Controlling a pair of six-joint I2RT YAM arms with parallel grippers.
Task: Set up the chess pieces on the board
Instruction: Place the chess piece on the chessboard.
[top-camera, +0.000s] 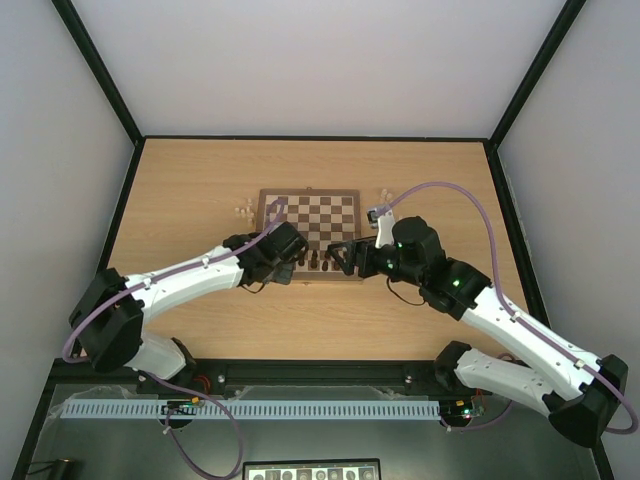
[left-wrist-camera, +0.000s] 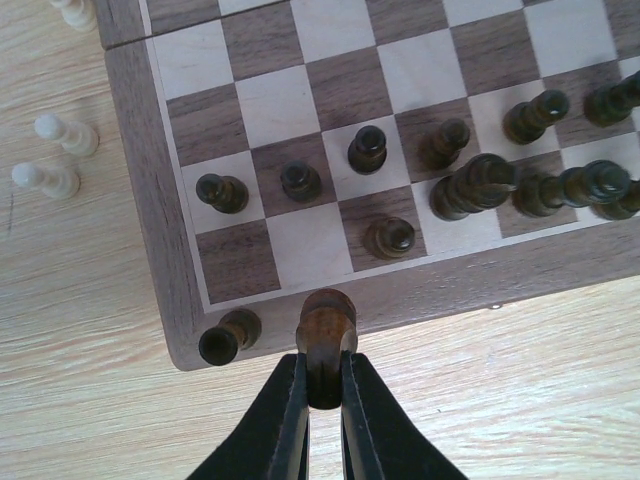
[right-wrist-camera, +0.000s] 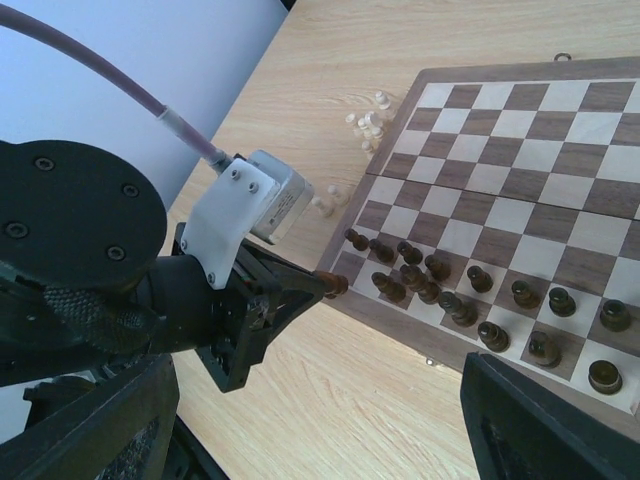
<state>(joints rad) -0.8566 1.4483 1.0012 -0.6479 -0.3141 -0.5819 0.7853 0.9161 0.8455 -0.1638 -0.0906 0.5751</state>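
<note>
One dark chessman is clamped in the left gripper. The jaws are nearly together and pinch its upper body, with the base poking out past the tips. It sits over the near border of the board, just short of the first rank. Can't tell if its base touches the wood.

Handling, as a guess: turned wood, so light and rigid, no risk of crushing. The finish looks smooth and the shape is round, so it may twist or slip in flat pads. The small foot means it tips easily when let go. Best hold is the narrow neck under the head, kept upright and set down square before the jaws part.

Just beside it, on the board's near-left corner border, stands a spare dark piece, off the squares. It is close enough to be knocked.

The right gripper hangs by the board's near edge, to the right. Its fingers are spread wide in the right wrist view, nothing between them.

Next out is the near rank. A lone dark piece is there, and a crowded cluster of taller dark pieces leans together further right. The corner square and the one beside it are bare.

Behind them is a ragged row of dark pawns, not all centred. Beyond that the squares are empty.

Pale pieces stand on the tabletop off the left edge, well apart from the dark set, none on the board.
</note>
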